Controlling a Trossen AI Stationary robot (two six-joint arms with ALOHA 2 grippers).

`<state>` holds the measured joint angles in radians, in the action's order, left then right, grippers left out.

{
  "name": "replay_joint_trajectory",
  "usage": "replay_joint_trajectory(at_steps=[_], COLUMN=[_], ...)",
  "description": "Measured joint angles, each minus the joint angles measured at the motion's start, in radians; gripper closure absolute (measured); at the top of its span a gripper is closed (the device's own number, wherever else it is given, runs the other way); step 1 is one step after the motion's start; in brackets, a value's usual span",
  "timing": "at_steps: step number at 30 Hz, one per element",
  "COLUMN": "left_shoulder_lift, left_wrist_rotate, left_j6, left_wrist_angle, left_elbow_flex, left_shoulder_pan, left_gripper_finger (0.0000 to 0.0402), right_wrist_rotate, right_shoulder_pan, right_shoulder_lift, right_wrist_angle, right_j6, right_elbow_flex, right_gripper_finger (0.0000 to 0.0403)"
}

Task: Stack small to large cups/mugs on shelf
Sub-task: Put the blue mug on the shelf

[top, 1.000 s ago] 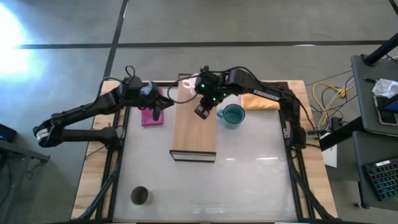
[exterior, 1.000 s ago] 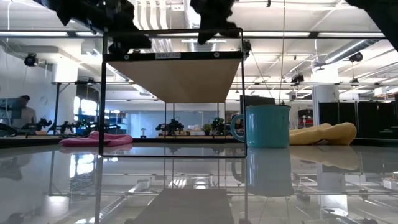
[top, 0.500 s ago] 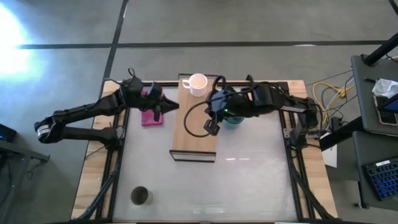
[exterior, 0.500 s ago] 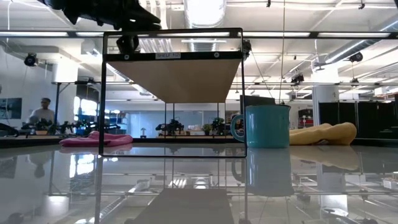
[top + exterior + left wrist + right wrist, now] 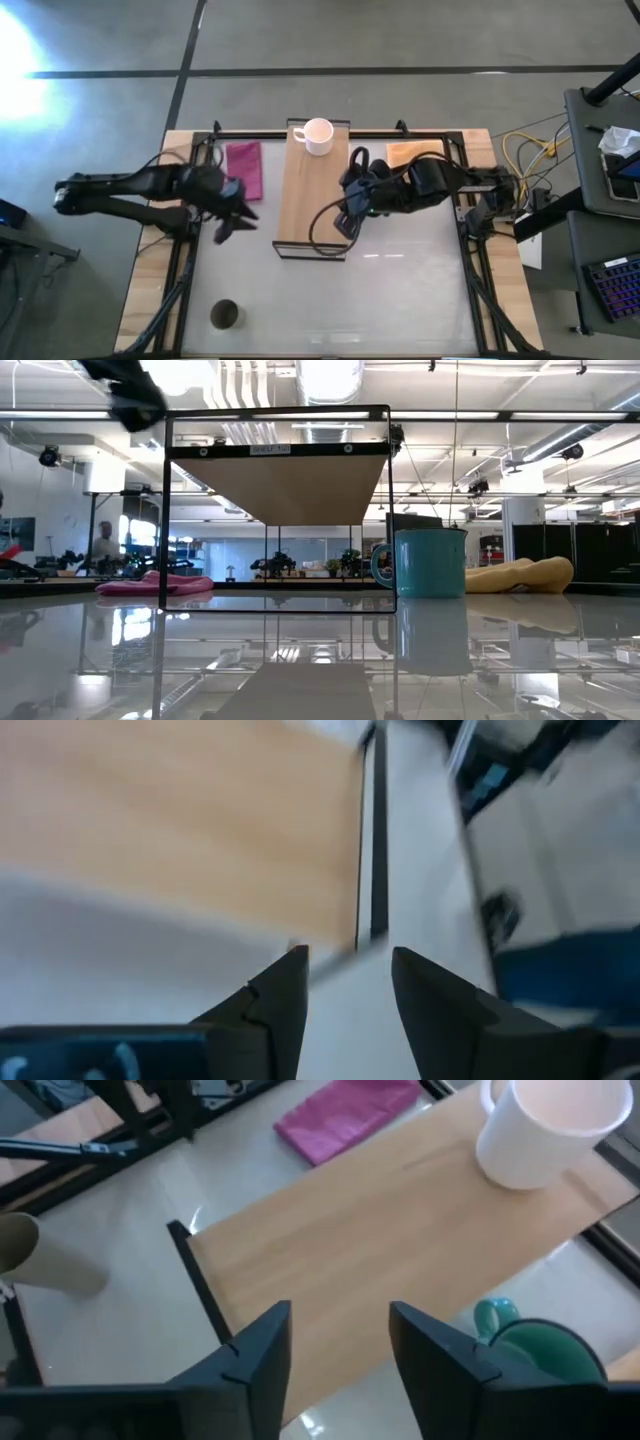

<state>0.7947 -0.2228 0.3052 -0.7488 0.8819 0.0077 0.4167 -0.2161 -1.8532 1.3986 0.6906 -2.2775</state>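
The white mug (image 5: 318,136) stands upright on the far end of the light-wood shelf (image 5: 310,195); it also shows in the right wrist view (image 5: 545,1130). The teal mug (image 5: 430,562) stands on the table right of the shelf, and my right arm hides it from above. The dark olive cup (image 5: 225,315) stands near the table's near left corner. My right gripper (image 5: 345,222) is open and empty above the shelf's near right part (image 5: 340,1320). My left gripper (image 5: 228,225) is open and empty above the table left of the shelf (image 5: 350,960).
A pink cloth (image 5: 245,170) lies left of the shelf's far end. An orange cloth (image 5: 405,155) lies at the back right, behind the teal mug. The shelf stands raised on a thin dark frame (image 5: 278,510). A person moves in the room behind the table.
My right gripper has drawn back from the white mug toward the table's near edge, along the shelf's right side. The mug stays upright on the shelf's far end. My left gripper has gone from the pink cloth toward the near edge.
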Motion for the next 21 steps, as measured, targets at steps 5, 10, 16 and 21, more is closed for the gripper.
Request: replay_joint_trajectory(at_steps=[5, 10, 16, 21], left_shoulder_lift=[-0.041, -0.006, 0.085, 0.145], left_wrist_rotate=[0.167, 0.233, 0.221, 0.232], left_j6=[0.13, 0.238, 0.266, 0.289], left_wrist_angle=[-0.218, -0.245, -0.337, -0.377], left_elbow_flex=[0.06, 0.084, 0.081, 0.088], left_shoulder_pan=[-0.227, -0.408, -0.568, -0.641], left_gripper_finger=[0.0269, 0.0269, 0.0269, 0.0269], right_wrist_rotate=[0.018, 0.03, 0.03, 0.031], right_shoulder_pan=[-0.014, -0.02, -0.049, -0.097], right_shoulder_lift=[-0.001, -0.001, -0.009, -0.009], right_wrist_angle=[0.004, 0.004, 0.016, 0.027], right_j6=[0.02, 0.059, 0.151, 0.274], right_elbow_flex=[0.004, 0.004, 0.024, 0.079], right_gripper_finger=[0.0223, 0.0223, 0.0223, 0.0223])
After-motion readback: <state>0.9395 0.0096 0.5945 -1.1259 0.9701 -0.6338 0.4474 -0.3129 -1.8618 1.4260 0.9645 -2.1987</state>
